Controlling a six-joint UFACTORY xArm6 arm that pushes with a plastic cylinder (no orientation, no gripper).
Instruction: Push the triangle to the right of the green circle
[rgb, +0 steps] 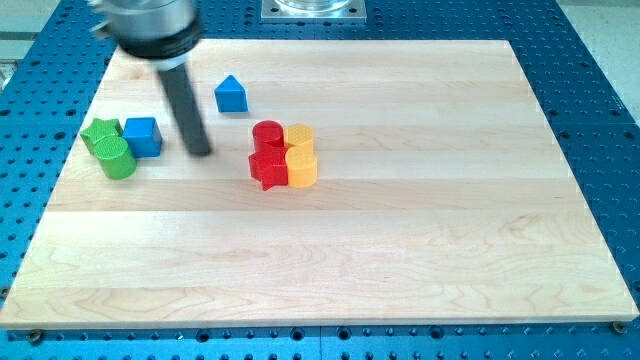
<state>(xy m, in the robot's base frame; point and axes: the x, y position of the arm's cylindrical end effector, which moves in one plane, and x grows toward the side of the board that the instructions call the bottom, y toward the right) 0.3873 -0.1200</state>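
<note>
Camera view: pointed blue triangle block (231, 95) needing nudging toward seven o'clock, beside green cylinder circle block (118, 159); rod tool tip (201, 152), jawless, gripping nothing, moving between them.

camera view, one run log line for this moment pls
my tip on board, touching nothing | blue triangle at its upper right | green circle far left, beside blue cube | triangle not yet placed

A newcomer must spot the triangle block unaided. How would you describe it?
Start at the wooden board's upper left, beside my tip. The blue triangle block stands alone, up and to the view's right of it. Its peaked top distinguishes it from the blue cube by the green blocks.
</note>
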